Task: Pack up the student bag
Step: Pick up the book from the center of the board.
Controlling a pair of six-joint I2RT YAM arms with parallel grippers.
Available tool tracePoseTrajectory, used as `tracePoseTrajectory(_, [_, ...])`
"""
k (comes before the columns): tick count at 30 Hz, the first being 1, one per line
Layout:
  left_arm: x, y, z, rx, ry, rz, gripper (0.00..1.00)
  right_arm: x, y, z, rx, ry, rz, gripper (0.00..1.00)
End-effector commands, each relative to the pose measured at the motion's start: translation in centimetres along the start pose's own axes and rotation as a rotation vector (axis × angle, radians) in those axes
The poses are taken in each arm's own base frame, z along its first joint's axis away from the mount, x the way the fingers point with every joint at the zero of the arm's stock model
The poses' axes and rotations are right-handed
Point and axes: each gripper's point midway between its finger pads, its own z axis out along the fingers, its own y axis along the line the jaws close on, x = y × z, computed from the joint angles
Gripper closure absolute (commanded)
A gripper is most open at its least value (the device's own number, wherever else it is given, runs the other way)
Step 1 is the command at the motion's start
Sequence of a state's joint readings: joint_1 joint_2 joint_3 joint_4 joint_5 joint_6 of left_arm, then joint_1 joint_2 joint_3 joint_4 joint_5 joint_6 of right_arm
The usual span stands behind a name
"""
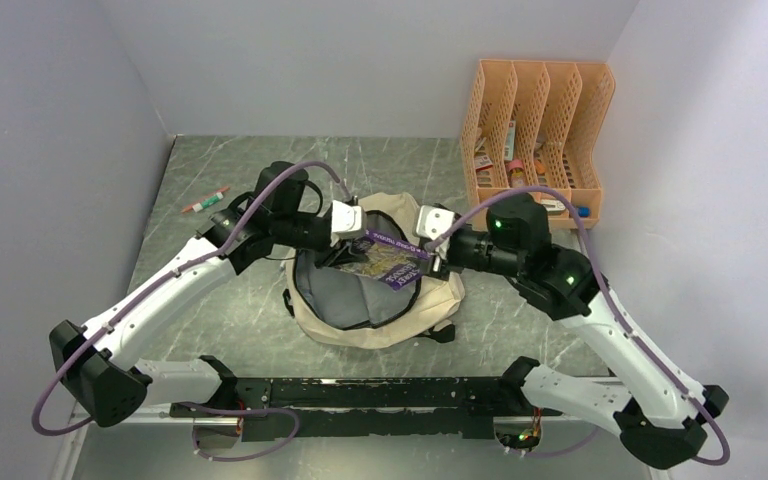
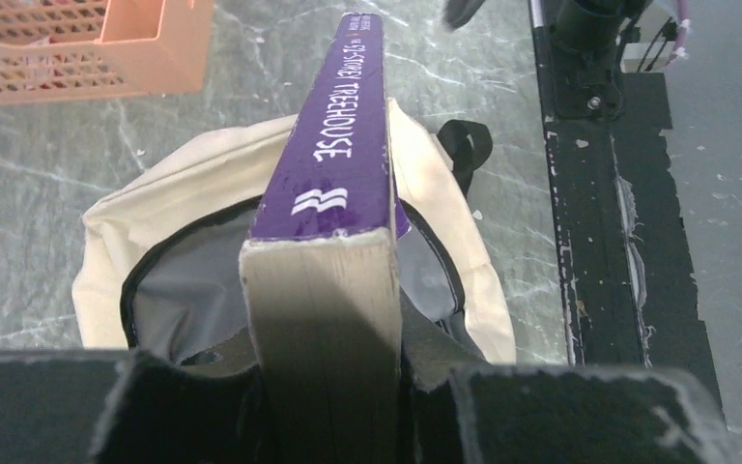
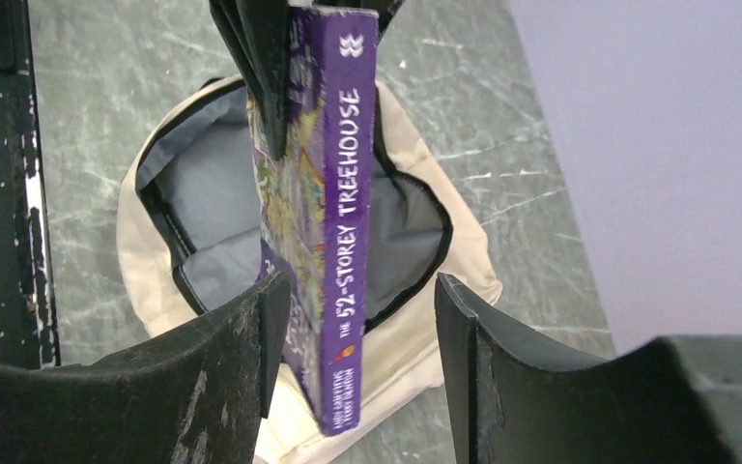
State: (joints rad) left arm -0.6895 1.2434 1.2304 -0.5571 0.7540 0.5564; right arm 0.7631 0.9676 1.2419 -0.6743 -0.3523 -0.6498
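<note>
Top external: high above and behind the student bag (image 1: 390, 333), tilted down and forward, far enough to take in both arms and the whole table (image 1: 240, 180).
Left wrist: close, at the bag's left, facing across it along the purple book (image 2: 338, 145) toward the orange file organizer (image 2: 87, 48).
Right wrist: close, at the bag's right, facing back across it and down.
Shared: all three see the bag's open mouth and the book over it. The wrist views see it from opposite ends.
</note>
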Motion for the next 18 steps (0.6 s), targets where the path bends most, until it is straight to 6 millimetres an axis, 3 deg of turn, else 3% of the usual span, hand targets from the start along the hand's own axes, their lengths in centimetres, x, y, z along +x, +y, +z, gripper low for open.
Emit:
tracePoseTrajectory(1, [-2.4,2.9,-0.3,-0.156,-0.069,0.003,0.95,-1.7,-0.5,-1.2,0.072,-0.099,-0.004,0.4])
tracePoseTrajectory(7, [-3.4,8.0,-2.7,-0.496,-0.089,-0.184,0.95,-2.6,-3.4,-2.7,0.316,-0.224,0.051,0.41])
tracePoseTrajectory(12, [-4.1,11.1,-5.6,-0.753,-0.154,-0.394,0.95,-2.8,-6.0,-3.4,0.509,-0.335,0.252,0.44])
tracePoseTrajectory(15, [-3.5,12.5,-7.9,-0.921,-0.194,-0.558,0.95,-1.8,-7.4,-3.4,0.617,-0.374,0.458,0.45])
tracePoseTrajectory(18, [-2.4,13.0,-9.9,-1.032,-0.198,-0.738,0.95,0.9,-7.7,-2.3,0.685,-0.318,0.716,0.45])
